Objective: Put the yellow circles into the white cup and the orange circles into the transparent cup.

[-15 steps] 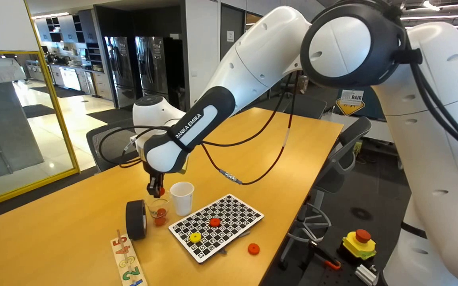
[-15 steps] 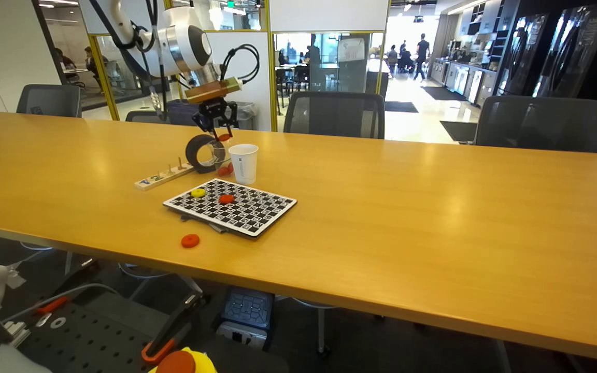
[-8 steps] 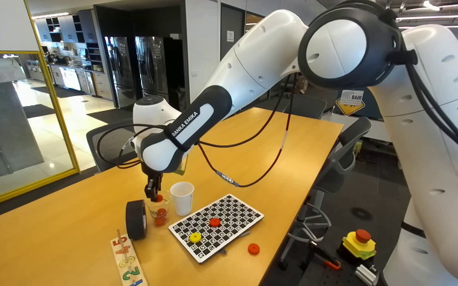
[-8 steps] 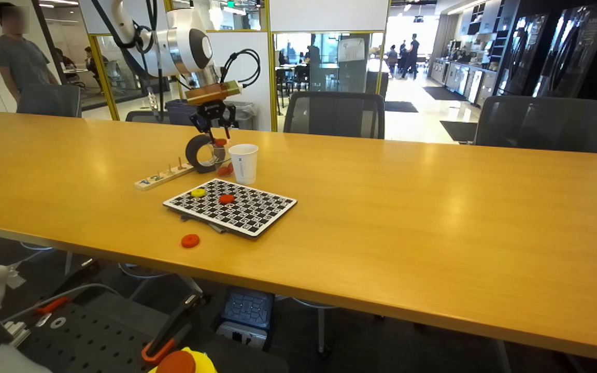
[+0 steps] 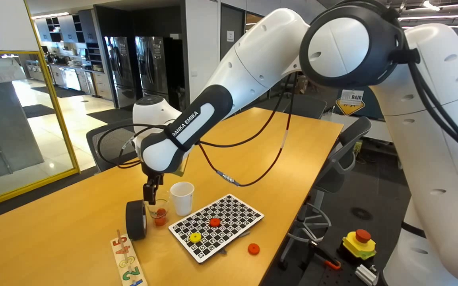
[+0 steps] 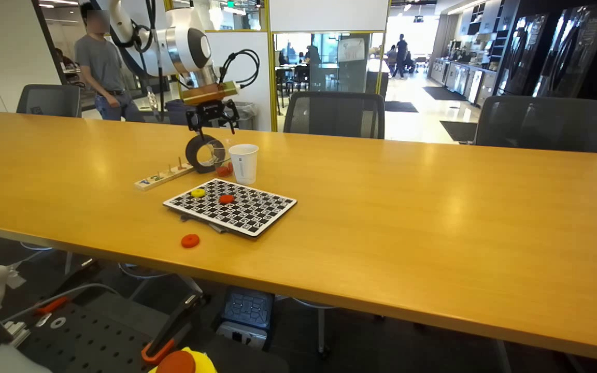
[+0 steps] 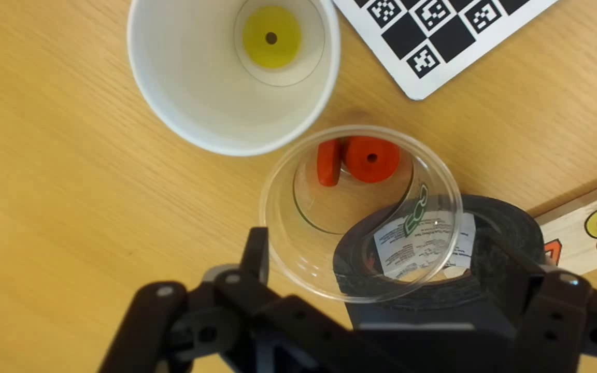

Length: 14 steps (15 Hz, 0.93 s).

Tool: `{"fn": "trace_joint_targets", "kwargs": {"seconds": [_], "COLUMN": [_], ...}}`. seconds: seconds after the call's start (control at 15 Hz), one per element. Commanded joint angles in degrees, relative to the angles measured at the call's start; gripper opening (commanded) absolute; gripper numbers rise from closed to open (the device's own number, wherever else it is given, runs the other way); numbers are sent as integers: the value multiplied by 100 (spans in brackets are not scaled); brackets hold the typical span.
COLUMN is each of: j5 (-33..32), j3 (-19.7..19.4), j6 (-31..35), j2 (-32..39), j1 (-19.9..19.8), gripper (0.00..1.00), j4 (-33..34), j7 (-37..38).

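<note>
gripper (image 6: 217,133): spread wide, nothing held, just above clear cup (image 7: 350,212) | orange discs (image 7: 372,159) in that cup, below it | to do: yellow disc (image 5: 195,237), orange disc (image 5: 214,222) on board (image 5: 233,210), lone disc (image 5: 253,249) on table (image 5: 54,238); all lower, toward robot's base (image 5: 406,260) | next reach: probably that way

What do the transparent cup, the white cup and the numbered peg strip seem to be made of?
Transparent cup: probably thin, glossy plastic, being see-through with small bright glints on its wall.
White cup: coated paper or plastic, I can't tell which; opaque and smooth, with soft shading inside.
Numbered peg strip: apparently matte wood, pale tan with faint grain around the numerals.
</note>
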Motion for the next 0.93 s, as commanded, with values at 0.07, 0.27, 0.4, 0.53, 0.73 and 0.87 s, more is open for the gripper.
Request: {"fn": "trace_joint_targets", "kwargs": {"seconds": [0.07,0.27,0.4,0.53,0.73,0.87], "j5": [125,158,237,339,524,732], "j3": [-47,-75,-66,-60,-90,-77], "j6": [20,86,175,251,344,395], "j2": [-666,-951,-1074,-1150,-1167,-1083], "j1": [217,342,361,339,289,211], "gripper": [100,100,100,100,100,100], "j4": [-816,-1384,-1751,-2028,-2281,-2334], "j7": [809,1473,1849,2109,2314,2261]}}
